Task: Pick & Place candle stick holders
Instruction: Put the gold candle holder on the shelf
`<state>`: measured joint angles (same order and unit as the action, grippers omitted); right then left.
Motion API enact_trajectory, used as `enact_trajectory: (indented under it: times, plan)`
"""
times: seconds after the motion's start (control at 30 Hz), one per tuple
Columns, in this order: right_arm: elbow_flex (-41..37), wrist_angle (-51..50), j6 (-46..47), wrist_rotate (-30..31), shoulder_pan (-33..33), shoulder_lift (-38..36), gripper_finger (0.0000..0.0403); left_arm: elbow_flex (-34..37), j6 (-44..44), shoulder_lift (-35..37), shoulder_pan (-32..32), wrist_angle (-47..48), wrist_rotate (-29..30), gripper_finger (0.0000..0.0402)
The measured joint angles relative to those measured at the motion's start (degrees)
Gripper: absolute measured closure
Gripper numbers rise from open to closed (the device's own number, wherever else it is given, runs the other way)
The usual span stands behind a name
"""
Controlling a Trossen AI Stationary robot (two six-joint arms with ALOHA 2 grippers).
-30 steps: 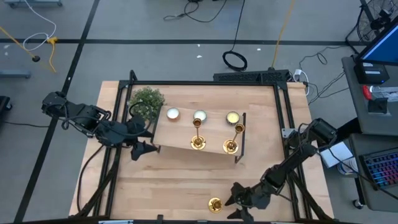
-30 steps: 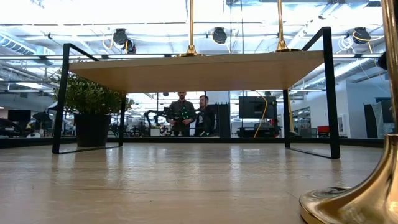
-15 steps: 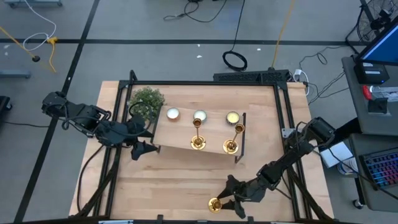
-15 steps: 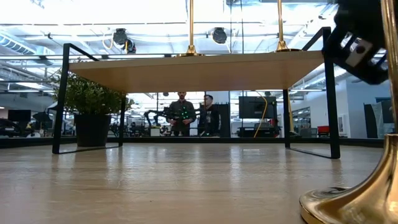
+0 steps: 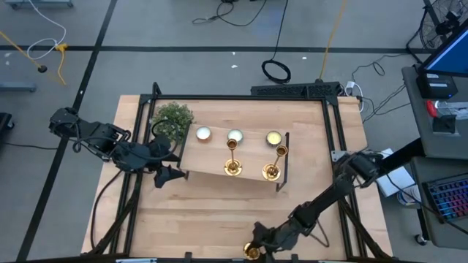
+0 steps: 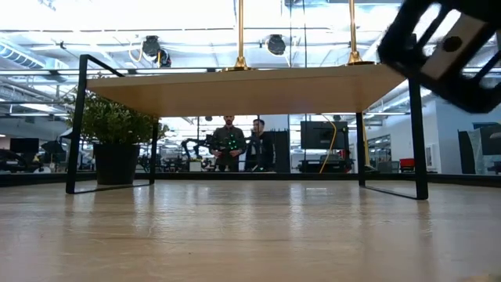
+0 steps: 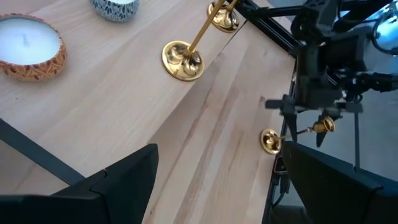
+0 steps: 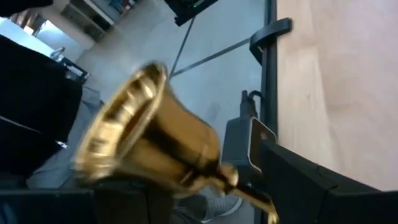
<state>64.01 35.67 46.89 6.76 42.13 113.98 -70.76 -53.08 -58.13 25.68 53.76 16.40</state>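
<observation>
From above I see my right gripper (image 5: 257, 247) down at the near edge of the table (image 5: 219, 212), its fingers part open around the stem of a candle stick holder (image 5: 252, 253) that stands upright. Two more holders stand upright on the raised wooden shelf (image 5: 212, 157) — one in the middle (image 5: 232, 166), one toward the right (image 5: 271, 171) — behind them three tealight candles (image 5: 235, 136) and, at the far left, a bushy plant (image 5: 172, 119). My left gripper (image 5: 170, 162) waits by the shelf's left end, fingers apart, holding nothing. At table height, the shelf spans the frame, the two upright stems (image 6: 240, 31) rise from it, the right arm (image 6: 446, 47) looms at the upper right, and two people (image 6: 228, 142) stand far off. The left wrist camera shows the holder (image 7: 270, 140) upright under the right gripper (image 7: 311, 118). The right wrist camera — close up — shows its brass candle cup flaring beyond the fingers.
</observation>
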Motion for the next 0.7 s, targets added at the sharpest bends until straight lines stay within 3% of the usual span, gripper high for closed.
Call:
enact_trajectory:
  times: [0.53,0.7]
  plan:
    - [0.0,-1.4,1.0,-0.9,-0.5,0.6,0.0193,0.0,-0.1,0.0,0.7,0.0,0.0,0.005]
    - [0.0,-2.2,1.2,-0.9,-0.4,0.6,0.0217,0.0,0.2,0.0,0.7,0.0,0.1,0.005]
